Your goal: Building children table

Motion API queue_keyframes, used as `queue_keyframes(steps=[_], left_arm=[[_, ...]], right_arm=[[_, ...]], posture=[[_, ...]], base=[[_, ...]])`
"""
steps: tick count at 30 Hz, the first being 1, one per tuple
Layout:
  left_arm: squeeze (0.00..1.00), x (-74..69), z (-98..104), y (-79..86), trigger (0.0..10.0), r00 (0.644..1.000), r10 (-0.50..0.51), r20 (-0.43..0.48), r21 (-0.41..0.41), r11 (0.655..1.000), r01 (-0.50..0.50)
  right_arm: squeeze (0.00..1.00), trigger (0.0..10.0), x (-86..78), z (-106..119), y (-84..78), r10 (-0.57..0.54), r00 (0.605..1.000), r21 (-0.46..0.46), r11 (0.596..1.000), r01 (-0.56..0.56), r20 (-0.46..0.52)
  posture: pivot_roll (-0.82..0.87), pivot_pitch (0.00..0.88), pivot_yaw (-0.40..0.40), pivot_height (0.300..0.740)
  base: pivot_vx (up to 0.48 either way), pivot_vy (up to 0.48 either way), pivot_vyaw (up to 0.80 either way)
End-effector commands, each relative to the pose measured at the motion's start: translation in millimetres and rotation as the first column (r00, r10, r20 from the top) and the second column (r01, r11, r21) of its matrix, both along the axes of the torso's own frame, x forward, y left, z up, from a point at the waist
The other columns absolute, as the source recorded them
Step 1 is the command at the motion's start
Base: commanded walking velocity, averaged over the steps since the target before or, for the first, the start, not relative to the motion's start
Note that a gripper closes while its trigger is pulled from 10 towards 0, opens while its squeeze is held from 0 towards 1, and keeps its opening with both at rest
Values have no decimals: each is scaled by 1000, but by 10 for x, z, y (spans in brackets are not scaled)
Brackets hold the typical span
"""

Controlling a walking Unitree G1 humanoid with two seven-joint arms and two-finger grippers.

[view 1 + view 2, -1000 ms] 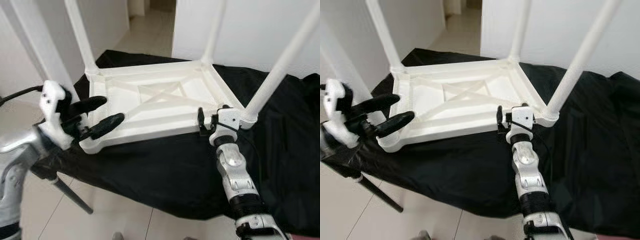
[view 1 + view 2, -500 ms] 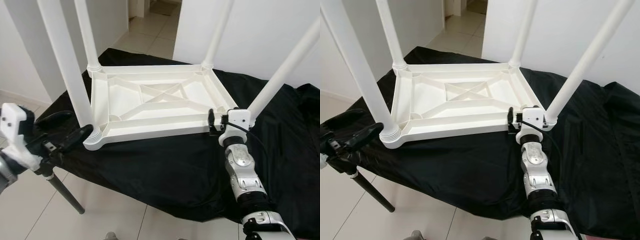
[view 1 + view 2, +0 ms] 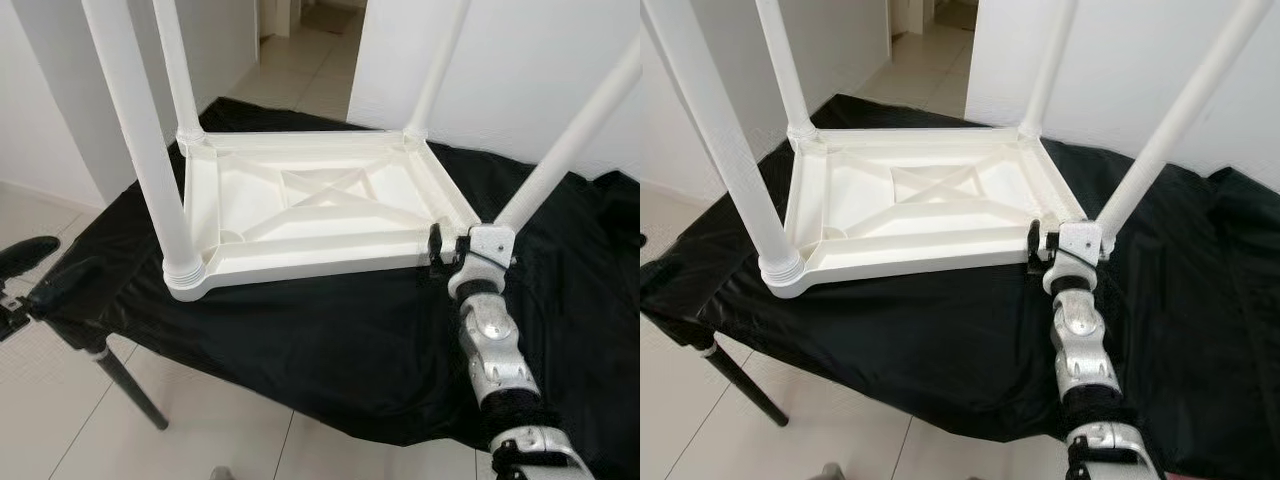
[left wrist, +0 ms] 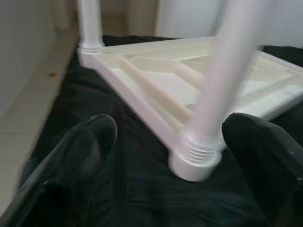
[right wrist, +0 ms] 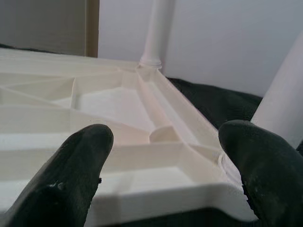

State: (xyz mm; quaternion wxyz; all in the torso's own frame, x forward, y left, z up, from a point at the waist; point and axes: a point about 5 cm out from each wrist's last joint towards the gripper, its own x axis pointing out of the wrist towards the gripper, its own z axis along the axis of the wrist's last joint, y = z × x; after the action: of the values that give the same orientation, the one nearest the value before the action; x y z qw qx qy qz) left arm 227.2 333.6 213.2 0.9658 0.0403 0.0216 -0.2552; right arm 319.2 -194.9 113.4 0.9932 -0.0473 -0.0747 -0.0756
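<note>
Both eye views look forward and down from the head onto the upturned table (image 3: 310,215) on the black-draped surface (image 3: 330,340), the right eye set slightly to the side. The left wrist view sits low and close, facing the near left leg (image 4: 213,94) between its fingers (image 4: 90,142). The right wrist view looks close along the table's underside toward the far leg (image 5: 158,28). All share the table.
</note>
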Motion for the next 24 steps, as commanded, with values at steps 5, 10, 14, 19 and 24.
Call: queue_keyframes(steps=[5,10,14,19,24], left_arm=[[0,393,-117,162,10000,985,171,2,69,983,-171],[0,607,-144,124,10000,978,210,12,82,974,-210],[0,829,-119,19,10000,975,217,44,59,974,-220],[0,971,-85,-49,10000,971,229,73,55,971,-233],[0,1287,-61,-288,10000,960,269,76,33,962,-272]], right_arm=[[0,10000,-88,-240,46,-71,993,26,997,74,-99],[0,10000,-83,-279,103,-106,986,36,993,112,-128],[0,10000,-66,-275,150,-125,982,44,990,132,-144],[0,10000,-56,-286,151,-145,976,42,987,154,-165],[0,10000,-27,-285,109,-189,963,38,979,200,-190]], posture=[[133,0,-79,740],[119,0,-79,740],[98,0,-81,740],[89,0,-81,740],[61,0,-85,740]], base=[[0,0,0],[0,0,0],[0,0,0],[0,0,0],[0,0,0]])
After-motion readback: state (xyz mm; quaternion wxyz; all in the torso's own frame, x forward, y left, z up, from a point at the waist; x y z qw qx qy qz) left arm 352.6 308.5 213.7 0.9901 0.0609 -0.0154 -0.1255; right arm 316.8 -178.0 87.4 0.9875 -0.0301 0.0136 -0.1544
